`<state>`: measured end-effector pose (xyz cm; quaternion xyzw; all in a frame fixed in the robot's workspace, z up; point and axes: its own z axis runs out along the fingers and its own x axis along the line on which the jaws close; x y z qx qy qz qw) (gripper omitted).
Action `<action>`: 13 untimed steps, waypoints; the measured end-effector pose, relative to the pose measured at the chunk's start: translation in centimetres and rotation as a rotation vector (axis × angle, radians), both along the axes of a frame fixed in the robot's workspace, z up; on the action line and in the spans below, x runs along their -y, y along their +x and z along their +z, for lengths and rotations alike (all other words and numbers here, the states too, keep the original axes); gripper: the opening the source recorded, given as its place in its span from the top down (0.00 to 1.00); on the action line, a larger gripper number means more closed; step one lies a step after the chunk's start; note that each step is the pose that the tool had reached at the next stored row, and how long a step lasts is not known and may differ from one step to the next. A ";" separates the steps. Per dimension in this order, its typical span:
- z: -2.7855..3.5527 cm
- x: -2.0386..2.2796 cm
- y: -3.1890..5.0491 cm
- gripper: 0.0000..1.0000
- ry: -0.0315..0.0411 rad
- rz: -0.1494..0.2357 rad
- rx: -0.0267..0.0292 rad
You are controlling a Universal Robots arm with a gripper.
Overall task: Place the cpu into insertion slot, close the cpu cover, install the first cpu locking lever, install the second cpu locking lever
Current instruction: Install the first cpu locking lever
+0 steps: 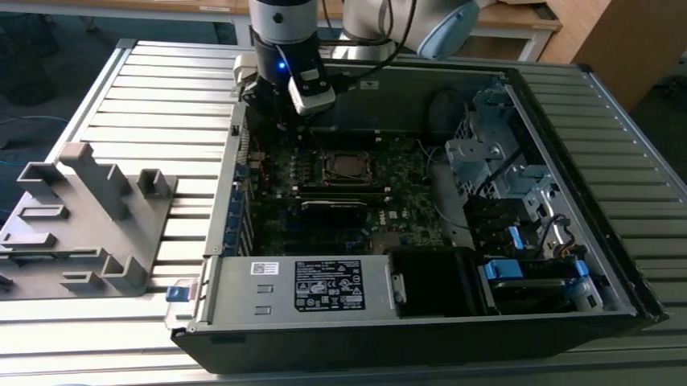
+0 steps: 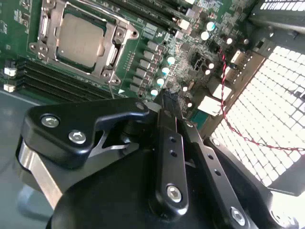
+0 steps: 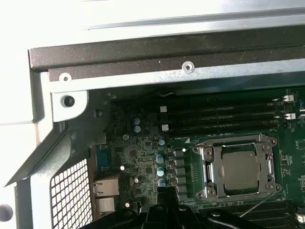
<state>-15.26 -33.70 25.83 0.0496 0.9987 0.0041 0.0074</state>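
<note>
Progress is showing at the socket. The cpu (image 2: pixel 78 40) is lying flat inside the insertion slot (image 3: pixel 237 142), and the cpu cover (image 2: pixel 110 53) is lying down around it, its window framing the chip's dull top. The first two steps are therefore looking done.

The levers are looking less settled. A thin wire lever (image 3: pixel 259 206) is sticking out from one corner of the socket, away from its frame. That is suggesting at least one lever is not yet latched; whether the other is hooked down I cannot tell.

The hand (image 2: pixel 164 98) is hanging low inside the computer case (image 1: pixel 429 318), over the green motherboard (image 1: pixel 413 205). It is sitting just beside the socket, near a row of small capacitors (image 2: pixel 164 71), and apart from the cpu cover. Its fingers (image 2: pixel 167 143) are pressing together at the tips and, as far as the second wrist view shows, pinching nothing. Whether the tips are touching the board I cannot tell.

In the exterior view the case is lying open on the slatted bench (image 1: pixel 161 96), with a grey fixture (image 1: pixel 92 217) standing on the exterior view's left.
</note>
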 end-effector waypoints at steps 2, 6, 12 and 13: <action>0.42 0.00 0.00 0.89 0.0000 0.000 0.0000; 0.76 0.00 0.00 0.89 0.0000 0.000 0.0000; 0.71 0.00 0.00 0.89 -0.0003 0.000 -0.0002; 0.70 0.00 0.00 0.89 -0.0001 0.000 -0.0001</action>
